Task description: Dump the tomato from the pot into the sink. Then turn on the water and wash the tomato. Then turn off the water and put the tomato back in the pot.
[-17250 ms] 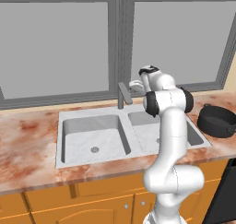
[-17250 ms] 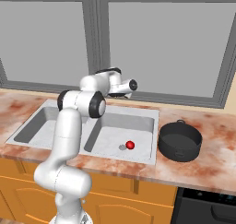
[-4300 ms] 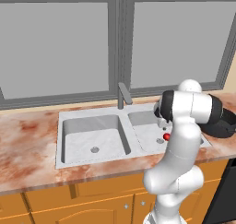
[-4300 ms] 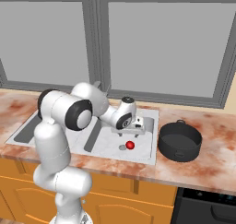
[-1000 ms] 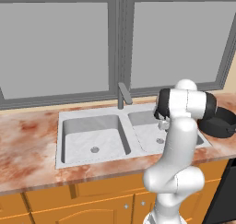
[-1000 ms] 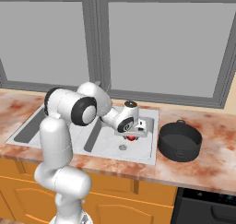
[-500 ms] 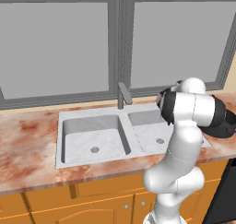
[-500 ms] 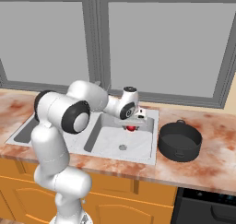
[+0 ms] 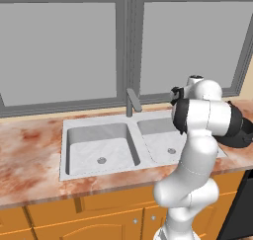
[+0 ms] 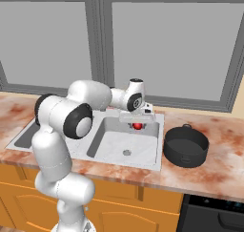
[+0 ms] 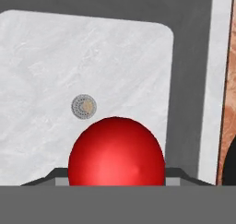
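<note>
Above the right basin of the sink (image 10: 151, 152) my gripper (image 10: 137, 121) is hanging in the air, and my jaws are closing on the tomato (image 10: 137, 126) from both sides. From the right base view the red ball is showing just under my hand, between the two fingers, well above the basin floor. Through the hand view the tomato (image 11: 116, 153) is sitting right at my fingertips, and behind it I am looking down on the marbled floor of the basin with its round drain (image 11: 83, 106) up and to the left of the ball. Along the right edge of that view a strip of the counter (image 11: 229, 80) is running beside the sink wall.

The pot (image 10: 186, 145) is standing on the counter just beside the sink, to the right of the basin I am over, apart from my hand. Its inside is looking dark. From the left base view my arm is covering the hand, and the pot (image 9: 240, 135) is peeking out behind my elbow. The faucet (image 9: 132, 101) is standing behind the divider between the two basins.
</note>
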You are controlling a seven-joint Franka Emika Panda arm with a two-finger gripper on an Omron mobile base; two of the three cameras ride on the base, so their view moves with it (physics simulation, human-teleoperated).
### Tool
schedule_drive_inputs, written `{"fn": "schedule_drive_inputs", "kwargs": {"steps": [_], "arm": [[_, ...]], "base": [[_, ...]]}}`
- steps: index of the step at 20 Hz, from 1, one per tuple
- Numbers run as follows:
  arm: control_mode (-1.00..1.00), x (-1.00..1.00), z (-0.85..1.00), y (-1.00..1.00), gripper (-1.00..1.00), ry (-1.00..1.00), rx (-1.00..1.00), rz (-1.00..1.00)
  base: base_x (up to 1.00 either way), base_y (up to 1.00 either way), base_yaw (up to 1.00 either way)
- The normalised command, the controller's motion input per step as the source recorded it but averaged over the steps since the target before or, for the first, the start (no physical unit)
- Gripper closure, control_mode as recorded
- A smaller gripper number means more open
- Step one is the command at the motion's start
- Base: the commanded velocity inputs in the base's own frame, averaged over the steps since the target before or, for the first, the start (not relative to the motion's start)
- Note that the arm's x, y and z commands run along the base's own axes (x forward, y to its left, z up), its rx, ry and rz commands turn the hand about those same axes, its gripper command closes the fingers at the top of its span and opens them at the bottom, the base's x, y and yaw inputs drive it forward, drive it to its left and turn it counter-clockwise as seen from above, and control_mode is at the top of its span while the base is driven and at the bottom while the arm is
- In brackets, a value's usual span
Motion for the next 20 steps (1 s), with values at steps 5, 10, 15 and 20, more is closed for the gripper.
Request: {"fn": "schedule_drive_inputs", "kwargs": {"steps": [5,10,15,20], "arm": [[-1.00,0.03,0.30,-0.29,1.00,0.07,-0.01,0.00],[-1.00,0.00,0.28,-0.34,1.00,0.01,0.00,0.00],[-1.00,0.00,0.20,-0.36,1.00,0.00,0.00,0.00],[-1.00,0.00,0.01,-0.47,1.00,0.00,0.00,0.00]], "base": [[0.00,0.00,0.00],[0.00,0.00,0.00],[0.00,0.00,0.00],[0.00,0.00,0.00]]}}
